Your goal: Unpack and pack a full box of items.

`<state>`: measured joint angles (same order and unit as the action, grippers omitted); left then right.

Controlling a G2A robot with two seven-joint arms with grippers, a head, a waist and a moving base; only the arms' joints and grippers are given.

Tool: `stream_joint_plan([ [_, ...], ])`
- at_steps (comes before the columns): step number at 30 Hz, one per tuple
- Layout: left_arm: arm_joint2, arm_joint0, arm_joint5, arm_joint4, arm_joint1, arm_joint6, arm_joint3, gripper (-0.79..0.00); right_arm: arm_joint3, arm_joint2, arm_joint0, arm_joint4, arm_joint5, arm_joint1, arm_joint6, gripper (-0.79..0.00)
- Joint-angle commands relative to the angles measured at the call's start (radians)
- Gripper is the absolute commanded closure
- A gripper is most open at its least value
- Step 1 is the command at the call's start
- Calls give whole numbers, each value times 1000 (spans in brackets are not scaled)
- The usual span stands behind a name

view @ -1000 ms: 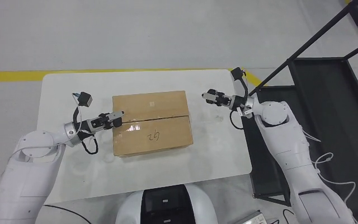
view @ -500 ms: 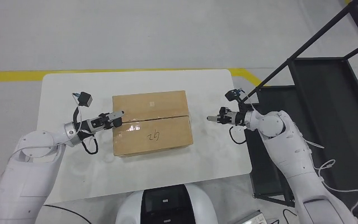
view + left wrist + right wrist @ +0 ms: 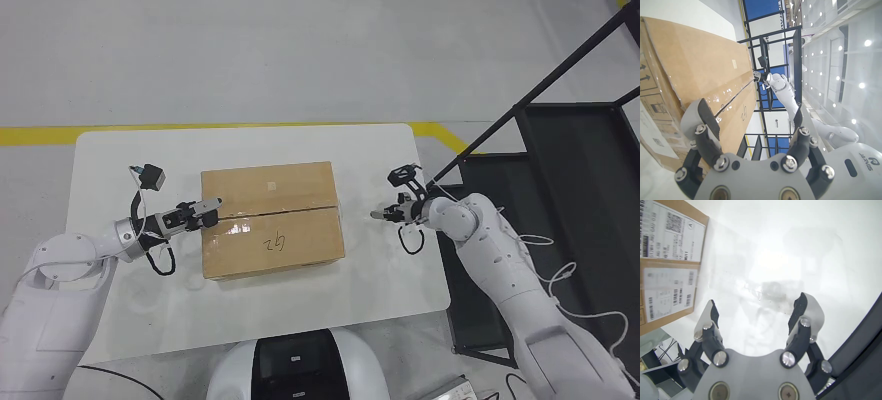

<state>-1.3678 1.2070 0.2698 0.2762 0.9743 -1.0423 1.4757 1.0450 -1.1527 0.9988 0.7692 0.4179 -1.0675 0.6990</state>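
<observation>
A closed brown cardboard box (image 3: 272, 220) with a taped middle seam lies in the centre of the white table (image 3: 380, 150). My left gripper (image 3: 213, 208) is at the box's left end, at the seam, open, one pad (image 3: 708, 116) over the top edge of the box (image 3: 696, 62). My right gripper (image 3: 381, 213) hovers open over bare table, to the right of the box and apart from it. In the right wrist view the open gripper (image 3: 757, 311) faces the table, with the box's labelled end face (image 3: 668, 262) to one side.
A black metal rack (image 3: 560, 200) stands just off the table's right edge, close to my right arm. A yellow line (image 3: 40, 133) runs on the floor behind the table. Bare table surrounds the box on all sides.
My right gripper has swung from higher up near the box's far right corner down and toward me, now low beside the box's right end. Left arm and box unchanged.
</observation>
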Motion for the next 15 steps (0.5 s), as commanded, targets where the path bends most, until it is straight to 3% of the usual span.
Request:
stream_joint_plan([
  [1,0,0,0,0,0,0,0,-785,-23,14,-12,6,-19,-6,-10,-785],
  [5,0,0,0,0,0,0,0,-785,-77,42,-35,11,-36,-17,-29,-785],
  [6,0,0,0,0,0,0,0,-785,-89,49,-41,6,-35,-20,-21,-736],
  [11,0,0,0,0,0,0,0,-785,-143,75,-72,-2,-43,-33,-22,-785],
  [15,0,0,0,0,0,0,0,-785,-168,83,-86,-5,-43,-39,-29,-742],
])
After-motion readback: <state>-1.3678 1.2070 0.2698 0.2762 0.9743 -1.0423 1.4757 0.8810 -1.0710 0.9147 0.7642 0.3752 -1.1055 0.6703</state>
